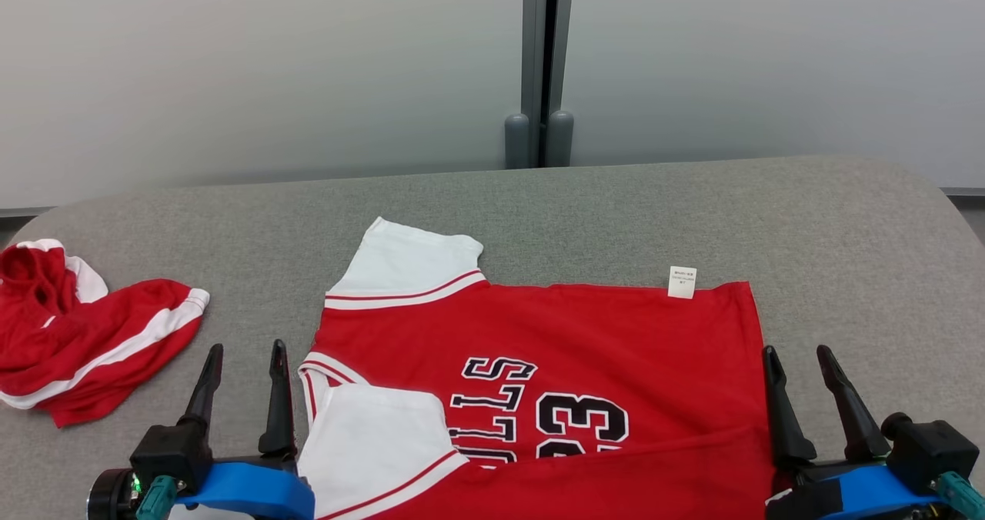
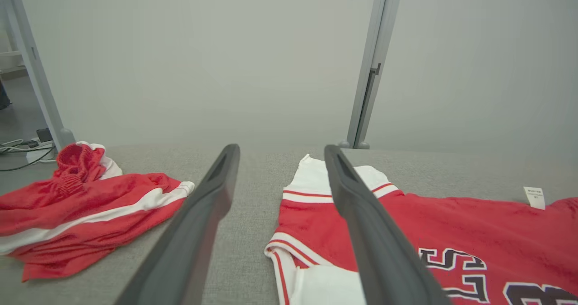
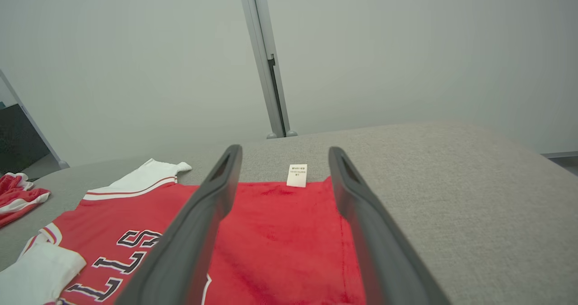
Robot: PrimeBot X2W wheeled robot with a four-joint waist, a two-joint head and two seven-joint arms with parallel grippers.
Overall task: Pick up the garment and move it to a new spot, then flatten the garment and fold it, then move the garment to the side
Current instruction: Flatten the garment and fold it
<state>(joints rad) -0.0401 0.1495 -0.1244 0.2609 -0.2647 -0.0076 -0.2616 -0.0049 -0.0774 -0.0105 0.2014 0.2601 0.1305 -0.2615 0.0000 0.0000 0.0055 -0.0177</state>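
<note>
I log the red jersey [image 1: 554, 335] lying on the grey table [image 1: 616, 212] between my left gripper [image 1: 246, 347] and right gripper [image 1: 795, 351], both open and empty; I judge it light and limp, best pinched at its side edges.

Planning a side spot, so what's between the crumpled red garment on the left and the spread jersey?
Bare grey table surface, plus the open left tool at its near end; the head view shows it.

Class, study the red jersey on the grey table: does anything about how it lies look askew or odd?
Yes. The near white sleeve is flipped inward over the lettering of the jersey, the near edge folds over the number, and a white tag pokes out at the far edge.
</note>
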